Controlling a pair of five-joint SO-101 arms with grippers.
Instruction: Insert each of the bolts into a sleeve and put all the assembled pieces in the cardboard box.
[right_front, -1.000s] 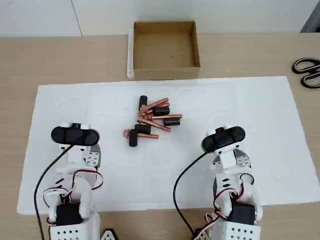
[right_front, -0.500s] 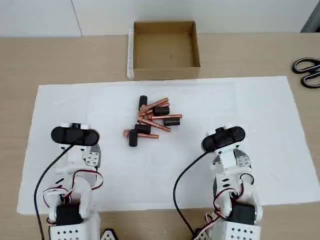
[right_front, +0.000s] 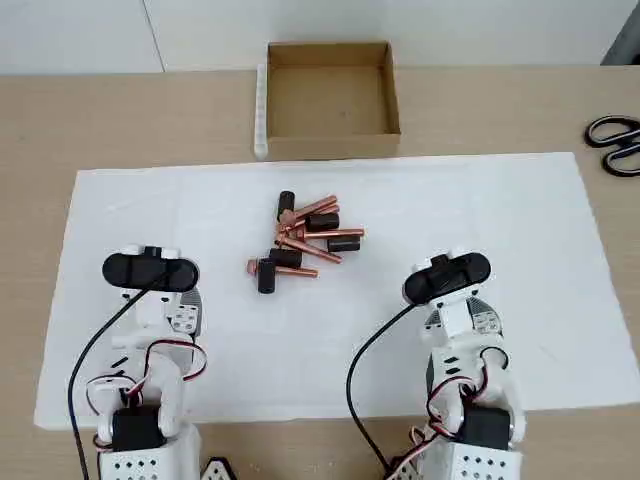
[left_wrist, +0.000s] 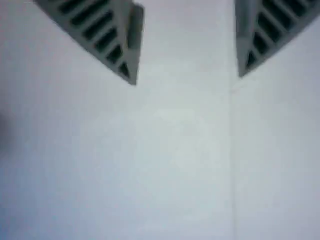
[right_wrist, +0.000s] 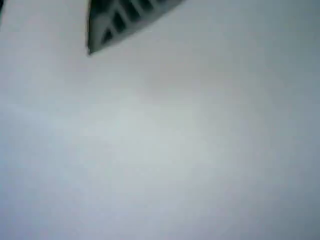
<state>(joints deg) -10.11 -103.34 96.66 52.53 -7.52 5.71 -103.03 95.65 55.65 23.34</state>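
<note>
We see both arms (right_front: 150, 330) folded back at the near edge, pointing down over a white sheet (right_front: 500, 230). The left gripper (left_wrist: 187, 79) hangs with its jaws apart. We cannot tell whether the right gripper (right_wrist: 102, 37) is open or closed. Copper bolts (right_front: 298, 271) and black sleeves (right_front: 344, 243) lie heaped mid-sheet, beyond the arms. The cardboard box (right_front: 333, 147) sits on the wooden table (right_front: 140, 110) just past the sheet, and scissors (right_front: 606, 148) lie far right.

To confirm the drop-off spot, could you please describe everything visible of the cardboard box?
The cardboard box is brown, square, shallow and open-topped, with nothing inside. It sits upright on the wooden table, just beyond the far edge of the white sheet, and a white strip lies along its left side.
</note>
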